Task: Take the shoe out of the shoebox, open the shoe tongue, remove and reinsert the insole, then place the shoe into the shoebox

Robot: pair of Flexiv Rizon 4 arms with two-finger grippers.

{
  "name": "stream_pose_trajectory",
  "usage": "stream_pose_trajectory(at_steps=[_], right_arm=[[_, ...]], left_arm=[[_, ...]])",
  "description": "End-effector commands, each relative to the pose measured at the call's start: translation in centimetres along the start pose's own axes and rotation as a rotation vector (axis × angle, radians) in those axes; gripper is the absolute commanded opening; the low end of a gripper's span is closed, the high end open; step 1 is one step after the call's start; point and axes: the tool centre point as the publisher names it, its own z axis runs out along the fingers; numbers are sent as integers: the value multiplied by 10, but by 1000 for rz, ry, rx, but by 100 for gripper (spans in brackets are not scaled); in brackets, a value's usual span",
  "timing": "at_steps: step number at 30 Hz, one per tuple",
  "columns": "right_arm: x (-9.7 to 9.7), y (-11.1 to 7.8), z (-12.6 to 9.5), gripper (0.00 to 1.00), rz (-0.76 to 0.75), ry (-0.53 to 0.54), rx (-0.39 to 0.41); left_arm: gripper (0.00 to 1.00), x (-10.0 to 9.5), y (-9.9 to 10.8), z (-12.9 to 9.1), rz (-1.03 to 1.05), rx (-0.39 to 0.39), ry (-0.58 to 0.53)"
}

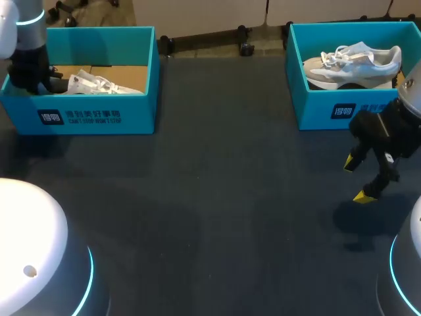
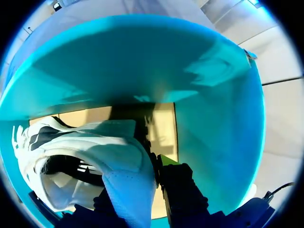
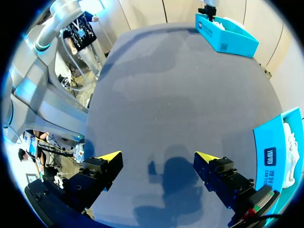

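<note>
Dark tabletop (image 1: 217,197), 2 teal boxes at the far side.

L gripper (image 2: 135,183) sits inside the left shoebox (image 1: 99,115), at the table's 10 o'clock. Its fingers stand narrow, w/ the white shoe (image 2: 95,156) pinched between them by a padded edge. One yellow tip (image 2: 166,159) shows against the fabric; the other is hidden behind it. The shoe lies low on the cardboard floor, laces twd the box's 3 o'clock end in the head view. The teal wall (image 2: 142,61) is just ahead of the fingers.

R gripper (image 3: 158,156) hangs over bare table at approx. 4 o'clock, fingers spread wide, nothing between them, its shadow on the cloth below. Just beside it, at 2 o'clock on the table, is the right shoebox (image 1: 316,112) w/ a grey-white shoe (image 1: 352,62) resting high in it, toe twd 9 o'clock.
</note>
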Motion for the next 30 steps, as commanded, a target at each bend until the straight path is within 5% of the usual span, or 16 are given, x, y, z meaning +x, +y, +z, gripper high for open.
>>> stream_pose_trajectory(at_steps=[1,24,27,28,29,30], right_arm=[[0,0,1,100,1,0,3],[0,0,1,100,1,0,3],[0,0,1,100,1,0,3],[0,0,1,100,1,0,3],[0,0,1,100,1,0,3],[0,0,1,100,1,0,3]], left_arm=[[0,7,2,-3,-3,15,-10],[0,3,-12,8,19,48,-1],[48,4,-12,4,12,48,-8],[83,4,-12,3,11,48,-9],[98,4,-11,2,11,47,-10],[100,3,-11,0,9,44,-10]])
